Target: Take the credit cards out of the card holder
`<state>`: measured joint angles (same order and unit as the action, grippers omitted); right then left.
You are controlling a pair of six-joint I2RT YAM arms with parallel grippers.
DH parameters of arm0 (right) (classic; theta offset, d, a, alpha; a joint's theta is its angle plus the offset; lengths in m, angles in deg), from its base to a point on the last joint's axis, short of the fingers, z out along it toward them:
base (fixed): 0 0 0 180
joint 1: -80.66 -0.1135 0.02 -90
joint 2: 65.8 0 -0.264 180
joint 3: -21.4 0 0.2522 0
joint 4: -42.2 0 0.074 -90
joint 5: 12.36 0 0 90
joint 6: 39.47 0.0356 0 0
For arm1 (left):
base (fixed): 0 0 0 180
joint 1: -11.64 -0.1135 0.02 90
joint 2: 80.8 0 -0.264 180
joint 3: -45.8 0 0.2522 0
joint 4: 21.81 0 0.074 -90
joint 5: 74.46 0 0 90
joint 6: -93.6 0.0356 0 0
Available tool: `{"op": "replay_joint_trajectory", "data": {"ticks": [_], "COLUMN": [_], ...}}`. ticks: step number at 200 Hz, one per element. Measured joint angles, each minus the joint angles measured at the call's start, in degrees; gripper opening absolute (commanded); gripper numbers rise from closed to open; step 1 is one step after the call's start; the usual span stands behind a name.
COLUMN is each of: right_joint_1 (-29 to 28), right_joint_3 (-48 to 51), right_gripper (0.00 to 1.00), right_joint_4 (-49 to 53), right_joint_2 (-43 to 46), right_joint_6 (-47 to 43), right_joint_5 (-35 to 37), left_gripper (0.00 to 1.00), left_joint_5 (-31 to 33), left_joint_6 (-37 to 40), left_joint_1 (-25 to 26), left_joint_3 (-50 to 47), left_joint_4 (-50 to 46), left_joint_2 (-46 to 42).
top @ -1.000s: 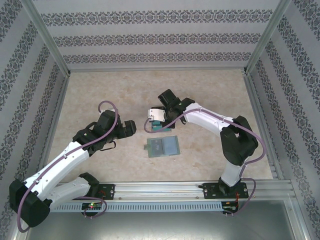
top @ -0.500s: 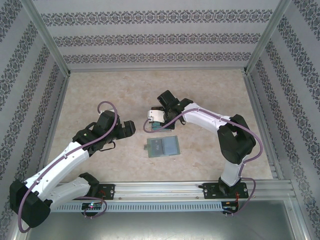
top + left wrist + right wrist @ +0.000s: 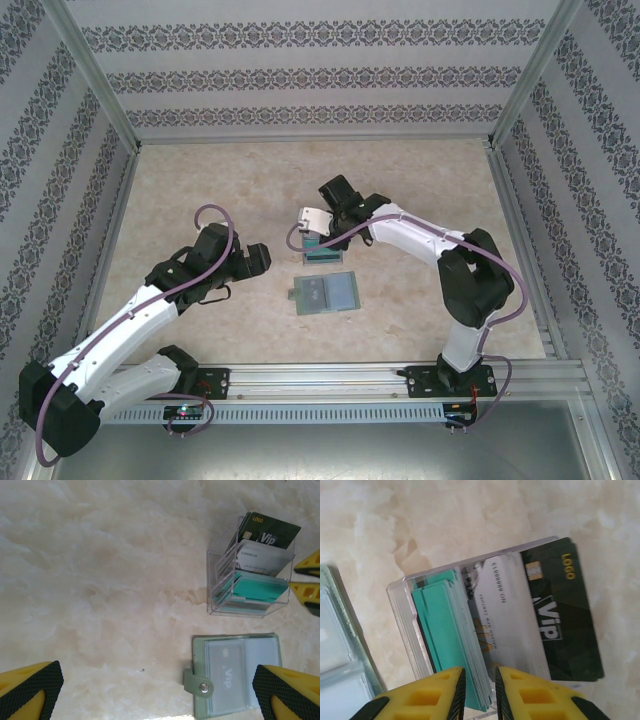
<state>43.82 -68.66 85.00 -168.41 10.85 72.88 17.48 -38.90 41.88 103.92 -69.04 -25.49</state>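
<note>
Faces showing, the credit cards (image 3: 520,615) stood in a clear box (image 3: 402,610) just to the far side of the open card holder (image 3: 235,675) on the desk (image 3: 100,580). "LOGO", "Vip" and part of a card number could be read (the teal faces were plain). The left hand (image 3: 155,680) gaped wide. The right hand (image 3: 479,677) hung over the cards, fingers barely parted, and I couldn't tell whether it gripped one.
</note>
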Motion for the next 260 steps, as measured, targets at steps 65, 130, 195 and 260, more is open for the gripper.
{"op": "replay_joint_trajectory", "data": {"ticks": [65, 130, 195, 260], "right_joint_1": [1.27, 1.46, 1.44, -0.7], "right_joint_3": [4.66, 20.33, 35.91, 40.19], "right_gripper": [0.29, 0.34, 0.36, 0.3], "right_joint_4": [-3.48, -4.17, -6.01, -11.87], "right_joint_2": [10.25, 23.26, 28.96, 23.82], "right_joint_6": [22.64, 49.4, 69.64, 77.72], "right_joint_5": [1.68, 1.77, -0.68, -3.54], "left_gripper": [0.98, 0.79, 0.59, 0.43], "left_joint_5": [-4.31, -9.64, -11.78, -13.92], "left_joint_6": [-1.46, -5.84, -8.83, -8.96], "left_joint_1": [0.02, 2.49, 11.26, 15.45], "left_joint_3": [-1.11, -2.43, 1.31, 7.28], "left_joint_4": [2.29, 9.16, 12.09, 12.07], "left_joint_2": [1.36, 9.27, 21.77, 30.67]}}
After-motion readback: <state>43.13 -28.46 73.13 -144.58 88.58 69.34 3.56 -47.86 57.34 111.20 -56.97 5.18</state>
